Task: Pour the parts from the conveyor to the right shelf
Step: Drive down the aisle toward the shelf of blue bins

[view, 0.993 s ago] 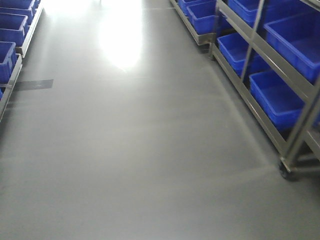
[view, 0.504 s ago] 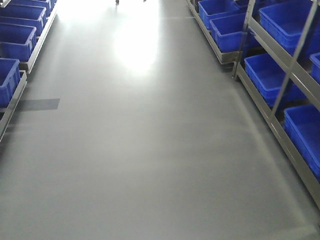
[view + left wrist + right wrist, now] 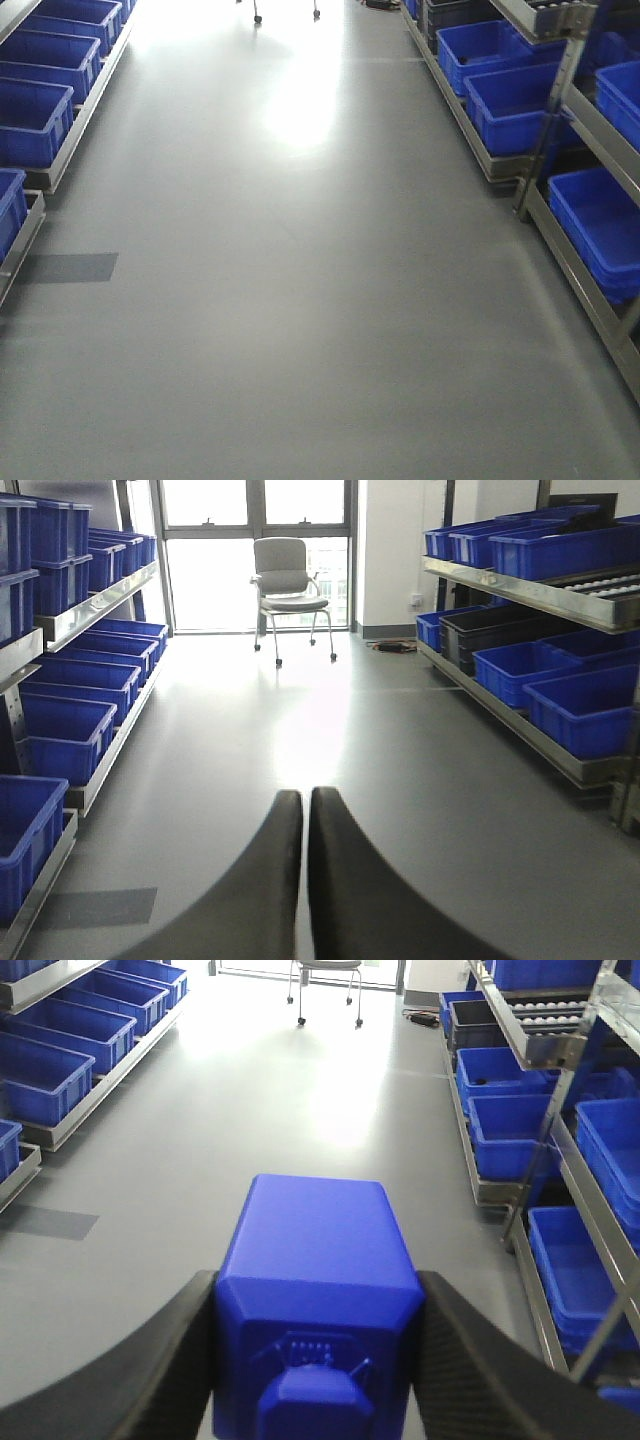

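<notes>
A bright blue, glossy plastic block (image 3: 315,1300) with chamfered edges and a small square knob sits clamped between the curved black fingers (image 3: 160,1360) of the right gripper (image 3: 315,1350), carried high over smooth grey floor (image 3: 300,300). The left gripper (image 3: 305,880) is pressed closed on nothing. The silver metal-framed roller shelf (image 3: 545,1050) with large blue rectangular crates (image 3: 510,1130) stands at two o'clock. I'd say the base should turn squarely toward it and keep the grip firm until the block is over a crate.
</notes>
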`<state>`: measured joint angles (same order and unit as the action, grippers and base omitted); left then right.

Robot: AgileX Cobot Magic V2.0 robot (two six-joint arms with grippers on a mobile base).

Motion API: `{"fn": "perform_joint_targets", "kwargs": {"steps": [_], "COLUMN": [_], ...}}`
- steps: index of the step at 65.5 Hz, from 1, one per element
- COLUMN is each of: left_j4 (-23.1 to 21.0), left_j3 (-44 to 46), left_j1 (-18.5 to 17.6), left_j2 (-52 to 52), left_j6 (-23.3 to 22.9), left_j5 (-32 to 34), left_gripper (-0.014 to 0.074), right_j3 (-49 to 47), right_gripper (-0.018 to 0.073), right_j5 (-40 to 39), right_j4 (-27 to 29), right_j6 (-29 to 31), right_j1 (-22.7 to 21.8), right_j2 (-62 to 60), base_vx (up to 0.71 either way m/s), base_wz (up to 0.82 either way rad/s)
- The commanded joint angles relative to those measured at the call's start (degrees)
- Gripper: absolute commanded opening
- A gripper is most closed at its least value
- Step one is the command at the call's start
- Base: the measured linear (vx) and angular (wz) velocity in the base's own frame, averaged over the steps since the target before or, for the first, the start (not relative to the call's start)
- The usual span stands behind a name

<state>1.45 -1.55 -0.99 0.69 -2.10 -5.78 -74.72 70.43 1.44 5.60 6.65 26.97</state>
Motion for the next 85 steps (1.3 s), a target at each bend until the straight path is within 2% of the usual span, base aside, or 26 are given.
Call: {"fn": "perform_joint_targets", "kwargs": {"steps": [1, 57, 85], "left_j4": [-0.35, -0.35, -0.35], "left_j3": [1.49, 1.49, 1.49], "left_j1": [0.18, 0.18, 0.18], "left_j2": [0.67, 0.67, 0.67], "left_j6": [-0.49, -0.49, -0.49], "left_j5": [4.55, 4.55, 4.55], "left_gripper": [-0.0006, -0.0006, -0.0006], "right_j3": [-1.10, -1.10, -1.10], "right_gripper": [-0.0005, -0.0005, -0.0005], "right_j5": [-4.75, -4.75, -4.75], "right_j4": [-0.26, -0.24, -0.24], "right_j6": [0.04, 0.04, 0.04], "right_j1": [-0.02, -0.02, -0.02], "right_j2": [0.93, 0.93, 0.93], "base_vx": [0.71, 0.62, 0.41], "base_wz": [0.13, 0.08, 0.55]}}
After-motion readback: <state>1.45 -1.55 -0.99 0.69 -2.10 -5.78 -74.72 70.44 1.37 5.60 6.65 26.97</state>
